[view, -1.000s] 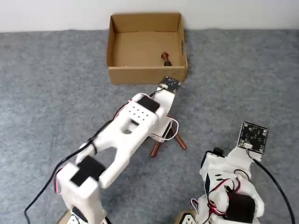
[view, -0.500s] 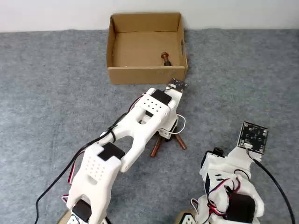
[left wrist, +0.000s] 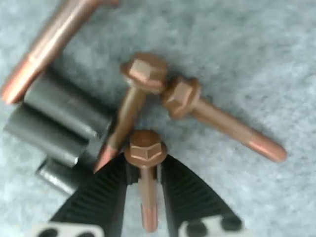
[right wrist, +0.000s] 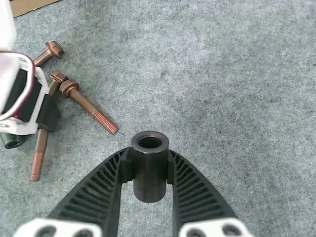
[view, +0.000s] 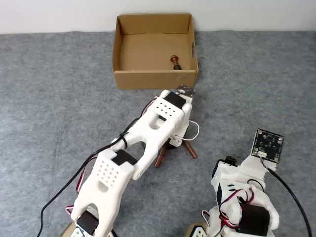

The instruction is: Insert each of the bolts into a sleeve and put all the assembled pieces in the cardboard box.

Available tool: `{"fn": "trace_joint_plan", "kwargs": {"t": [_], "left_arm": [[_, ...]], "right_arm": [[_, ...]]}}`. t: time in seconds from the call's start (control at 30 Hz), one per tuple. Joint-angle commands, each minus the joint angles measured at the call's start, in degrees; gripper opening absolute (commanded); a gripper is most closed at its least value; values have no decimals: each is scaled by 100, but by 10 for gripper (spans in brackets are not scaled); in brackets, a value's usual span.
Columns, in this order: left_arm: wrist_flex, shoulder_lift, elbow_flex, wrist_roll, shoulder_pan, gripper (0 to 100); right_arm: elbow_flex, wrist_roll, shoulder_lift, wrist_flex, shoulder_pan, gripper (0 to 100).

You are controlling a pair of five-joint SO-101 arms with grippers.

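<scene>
High view: the cardboard box stands open on the grey table. One assembled piece lies inside it, close to the wall that faces the arms and toward the corner on the right arm's side. The left arm stretches toward the box, its wrist just short of that same wall. Partly under this arm lie loose bolts, near the box but apart from it. The right arm stands well back from the box, farther from it than those bolts.

Left wrist view: the left gripper is clamped on a bolt, the jaws closed against the shank just behind the hexagonal head. The shank runs back between them. Past the head, two of the loose bolts lie with their heads touching. Dark spare sleeves lie on their sides, packed together just beside them.

Right wrist view: the right gripper is clamped on a dark sleeve, held above the table with its open end showing, well apart from the box.
</scene>
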Motion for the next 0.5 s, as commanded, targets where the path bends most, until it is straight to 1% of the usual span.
{"fn": "trace_joint_plan", "kwargs": {"t": [0.0, 0.23, 0.37, 0.47], "left_arm": [[527, -273, -462, 193, 185, 4], [501, -1530, 48, 193, 545, 4], [501, -2251, 637, 176, 519, 4], [448, -2848, 1200, 18, 519, 4]], "right_arm": [[-9, -62, -31, -119, 48, 8], [-9, -62, -31, -119, 48, 8], [-9, -62, -31, -119, 48, 8], [-9, -62, -31, -119, 48, 8]]}}
